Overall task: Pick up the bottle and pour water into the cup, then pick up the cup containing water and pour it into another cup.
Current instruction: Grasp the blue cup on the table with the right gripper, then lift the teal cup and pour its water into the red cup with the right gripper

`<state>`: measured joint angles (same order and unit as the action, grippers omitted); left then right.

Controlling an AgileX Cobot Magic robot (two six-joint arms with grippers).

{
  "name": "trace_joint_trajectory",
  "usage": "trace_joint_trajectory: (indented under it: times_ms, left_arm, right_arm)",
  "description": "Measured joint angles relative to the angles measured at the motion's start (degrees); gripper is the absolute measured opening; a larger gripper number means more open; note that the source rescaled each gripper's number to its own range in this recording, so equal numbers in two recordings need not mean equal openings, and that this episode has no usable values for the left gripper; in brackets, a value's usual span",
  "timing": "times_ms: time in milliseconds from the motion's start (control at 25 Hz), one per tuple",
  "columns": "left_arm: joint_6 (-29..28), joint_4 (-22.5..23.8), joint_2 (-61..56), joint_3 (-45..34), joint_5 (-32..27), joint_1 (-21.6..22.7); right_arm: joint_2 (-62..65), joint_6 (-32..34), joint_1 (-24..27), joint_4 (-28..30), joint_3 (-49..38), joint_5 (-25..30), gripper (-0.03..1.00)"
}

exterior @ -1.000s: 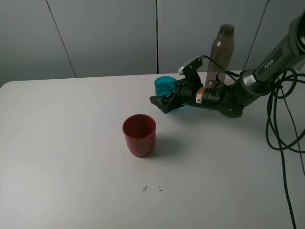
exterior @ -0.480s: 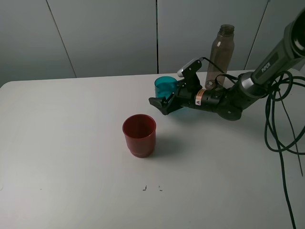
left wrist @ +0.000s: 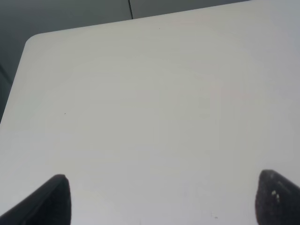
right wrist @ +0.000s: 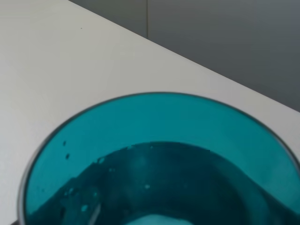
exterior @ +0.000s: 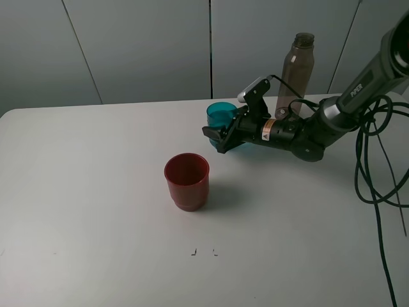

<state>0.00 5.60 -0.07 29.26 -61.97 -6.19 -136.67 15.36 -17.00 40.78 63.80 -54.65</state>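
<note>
Landmark: a dark red cup (exterior: 186,182), upright on the white table (exterior: 89,192), mouth open, touched by nothing.

Behind the red cup and a little to its right, apart from it: the teal cup (exterior: 221,114), upright, its base hidden behind the gripper. Clamped low on its side by the right gripper (exterior: 217,136), jaws drawn in narrow against the cup wall. Seen from the right wrist, filling most of the view: the same teal cup (right wrist: 159,154), rim round, water (right wrist: 154,187) in the lower part, small droplets on the inner wall.

Farther behind the red cup and well to its right: the bottle (exterior: 296,67), smoky grey-brown, upright, close behind the black arm (exterior: 307,134) and not gripped. Arm stretched in from the right of the red cup, almost level above the table. Far to the right of the red cup, black cables (exterior: 377,173) looping down across the table.

In front of the red cup, a short way off: two tiny dark marks (exterior: 203,251) on the table.

Left gripper (left wrist: 161,204): jaws spread wide, only the two dark fingertips (left wrist: 51,201) in the wrist view, nothing between them, bare table (left wrist: 150,93) beneath. Out of the high view, so place relative to the red cup impossible to tell.
</note>
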Motion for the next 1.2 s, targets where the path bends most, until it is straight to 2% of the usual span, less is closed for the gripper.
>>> trace_joint_trajectory:
  times_ms: [480, 880, 1200]
  left_arm:
    - [0.0, 0.0, 0.0, 0.0, 0.0, 0.0]
    - [0.0, 0.0, 0.0, 0.0, 0.0, 0.0]
    - [0.0, 0.0, 0.0, 0.0, 0.0, 0.0]
  right_arm:
    - [0.15, -1.38, 0.0, 0.59, 0.0, 0.0, 0.05]
    - [5.85, -2.63, 0.0, 8.25, -0.1, 1.58, 0.05]
    - [10.25, -10.44, 0.0, 9.48, -6.49, 0.03, 0.05]
